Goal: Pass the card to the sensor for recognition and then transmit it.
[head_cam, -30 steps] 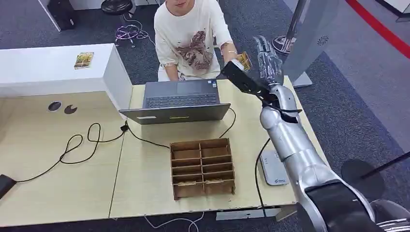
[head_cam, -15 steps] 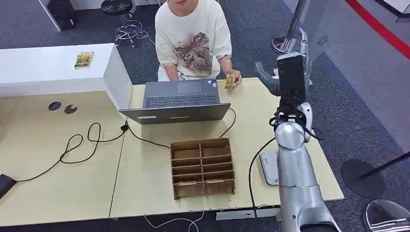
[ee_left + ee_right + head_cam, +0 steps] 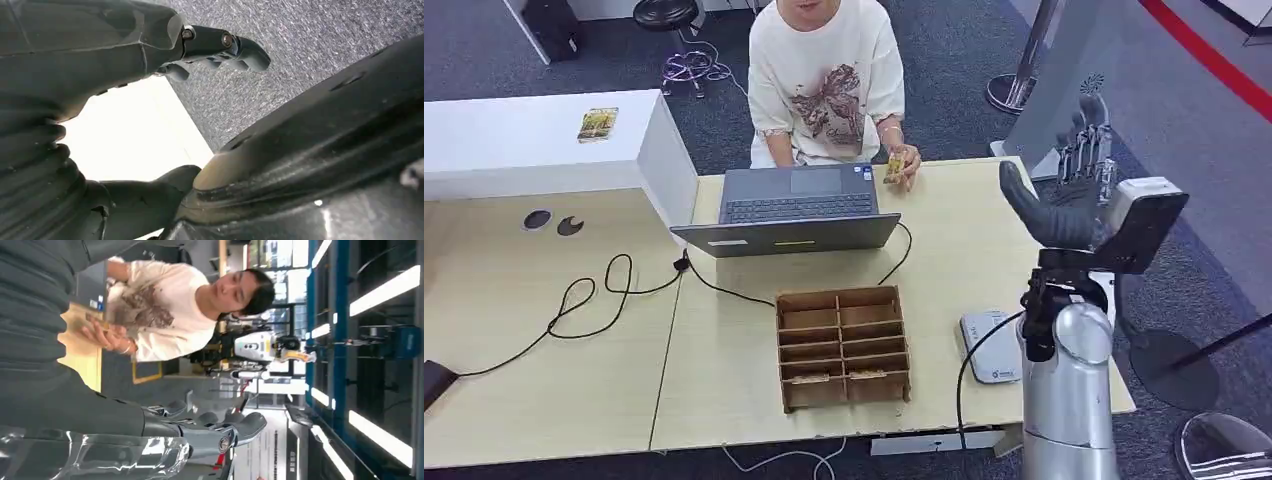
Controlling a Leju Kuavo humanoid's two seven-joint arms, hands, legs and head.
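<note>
A person in a white shirt sits behind the table and holds the small yellow card (image 3: 894, 165) in one hand, next to the laptop's far right corner. The card (image 3: 95, 320) is also in that hand in the right wrist view. My right hand (image 3: 1074, 200) is raised over the table's right edge, well clear of the card. Its fingers (image 3: 215, 432) are spread and hold nothing. The grey-white sensor pad (image 3: 990, 346) lies flat on the table near my right arm. My left hand (image 3: 220, 45) hangs over grey carpet with nothing in it.
An open laptop (image 3: 796, 205) stands mid-table, and a wooden compartment box (image 3: 842, 345) sits in front of it. Black cables (image 3: 589, 300) trail across the left table. A second card (image 3: 597, 123) lies on the white cabinet (image 3: 524, 140) at far left.
My right hand has swung back from the person to the table's right edge. The card it held out is now in the person's hand, lowered to the table.
</note>
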